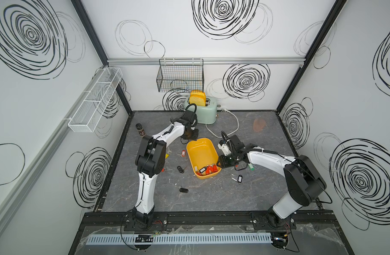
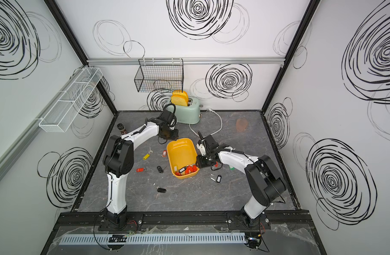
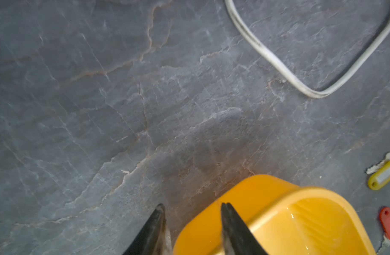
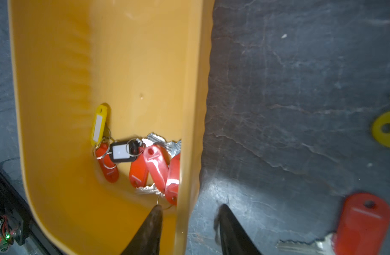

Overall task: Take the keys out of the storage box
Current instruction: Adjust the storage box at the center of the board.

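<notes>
**Figure: emptying the box, part-way through.** The box (image 1: 201, 154) sits mid-worktop (image 1: 211, 203), its length running from roughly 11 to 5 o'clock. The keys (image 4: 143, 159) still to come out (several red tags, one black, one yellow, their rings tangled) are heaped at its 5 o'clock end, against the wall nearest the right arm. Others already lie loose outside. A red key (image 1: 183, 153) is at the box's 9 o'clock, a black key (image 1: 179, 169) is at 8 o'clock, and more lie toward 7 and 4 o'clock. Note the left fingers (image 3: 154, 231): they are spread astride the box's 11 o'clock corner, one outside the wall and one over the rim. The right fingers (image 4: 148, 234) are likewise spread astride the 4 o'clock wall, one tip inside just beside the heap and one outside over bare worktop. Neither pair is pressing on the plastic. You can tell from these views that the box rests flat. The step in hand reads as taking hold of the box at two opposite points, probably to tip out what remains. For the next move, close both pairs squarely on their walls. Then raise the 11 o'clock end so the heap slides over the 5 o'clock rim. Watch the wire ring lying at the inner right fingertip, since it could snag. The thin wall may also flex or slip under an uneven pinch.
</notes>
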Motion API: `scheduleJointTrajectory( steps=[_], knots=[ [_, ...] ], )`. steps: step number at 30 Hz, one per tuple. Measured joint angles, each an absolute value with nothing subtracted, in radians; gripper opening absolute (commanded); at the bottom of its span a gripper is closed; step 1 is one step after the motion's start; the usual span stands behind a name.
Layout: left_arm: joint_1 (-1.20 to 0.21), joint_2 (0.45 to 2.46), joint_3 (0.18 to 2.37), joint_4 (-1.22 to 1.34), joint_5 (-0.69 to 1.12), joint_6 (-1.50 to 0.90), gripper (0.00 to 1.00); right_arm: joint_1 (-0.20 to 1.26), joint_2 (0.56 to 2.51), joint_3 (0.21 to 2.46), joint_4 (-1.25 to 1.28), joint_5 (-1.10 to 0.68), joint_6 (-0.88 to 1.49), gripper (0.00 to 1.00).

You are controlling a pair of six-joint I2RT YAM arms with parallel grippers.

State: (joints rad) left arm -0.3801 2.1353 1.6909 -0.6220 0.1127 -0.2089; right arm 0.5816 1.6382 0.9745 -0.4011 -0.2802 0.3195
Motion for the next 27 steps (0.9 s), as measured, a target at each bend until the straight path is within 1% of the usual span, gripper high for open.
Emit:
scheduleJointTrajectory(
  steps=[9,19,27],
  knots=[
    [-0.369,2.067,1.522,-0.604,0.141,-0.220,0.42,0.561,1.739,1.104,-0.457,-0.192,0.289,0.34],
    [-0.366,1.960,1.404,-0.571,0.176,-0.233,0.41,0.554,1.861,1.271,-0.498,-0.124,0.257,0.34],
    [-0.366,1.924,1.325,-0.558,0.204,-0.235,0.40,0.563,1.969,1.454,-0.531,-0.105,0.237,0.33]
  ],
)
